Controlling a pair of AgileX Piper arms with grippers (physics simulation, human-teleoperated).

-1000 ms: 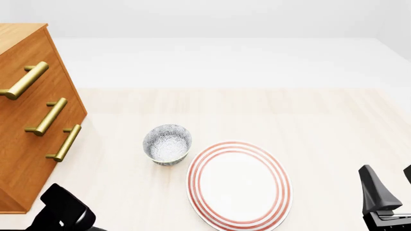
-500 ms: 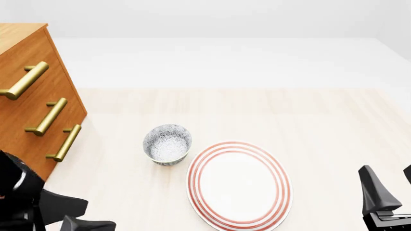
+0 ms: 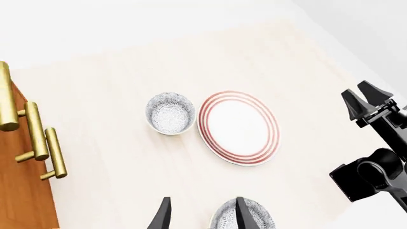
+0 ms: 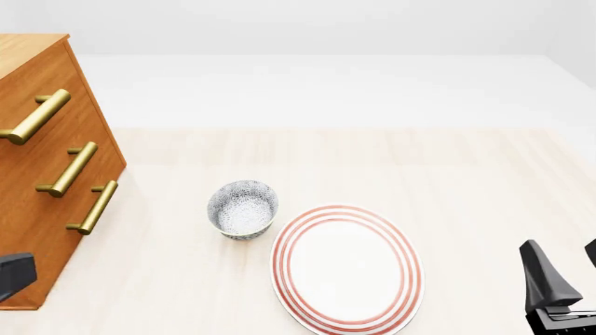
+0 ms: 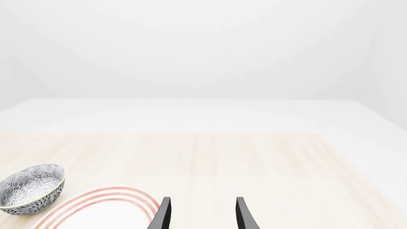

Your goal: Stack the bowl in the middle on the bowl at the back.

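A bare simulated tabletop scene: blank white surroundings, one wooden drawer cabinet.

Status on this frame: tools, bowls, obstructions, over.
Left tool open, empty, near middle bowl. Right tool open, empty. Back bowl unstacked, plate beside it.

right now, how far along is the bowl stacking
Done: nothing yet. The bowl at the back sits empty, with the bowl in the middle apart from it on the table.
In hand: the left gripper is open, high above the table, the middle bowl near one fingertip, nothing gripped. The right gripper is open and off to the side.
Left: grasp, lift, carry and set it in the back bowl.
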